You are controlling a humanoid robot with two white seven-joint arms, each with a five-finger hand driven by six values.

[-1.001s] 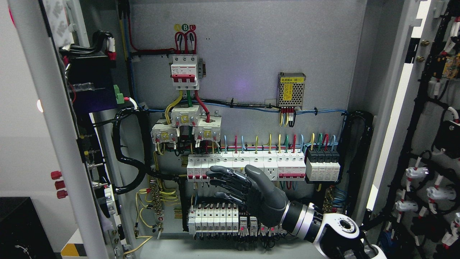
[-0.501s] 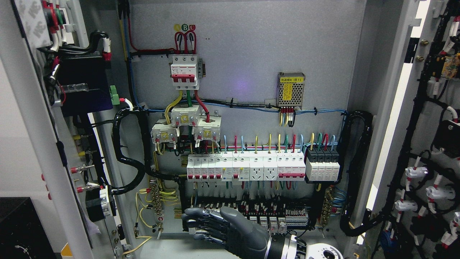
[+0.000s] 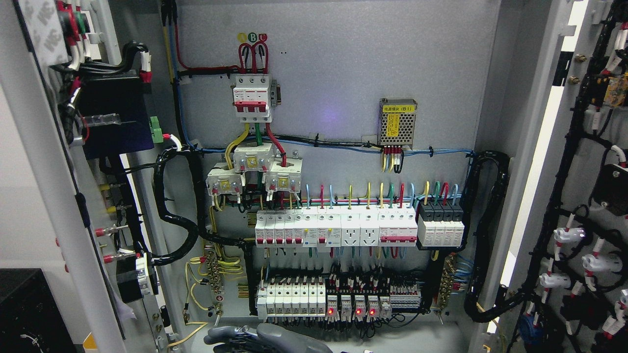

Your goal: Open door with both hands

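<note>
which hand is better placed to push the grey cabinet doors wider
Right, probably: the dark grey right hand is the only one showing, low at the bottom edge, open and holding nothing. The left is out of view.

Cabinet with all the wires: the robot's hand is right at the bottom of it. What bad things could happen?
1. The hand sits just below the loose yellow wires. If it moves left or up, it might snag and pull one.
2. The bottom row of switches is just above it, and the red lights suggest power is on. A bump could flip a switch.
</note>
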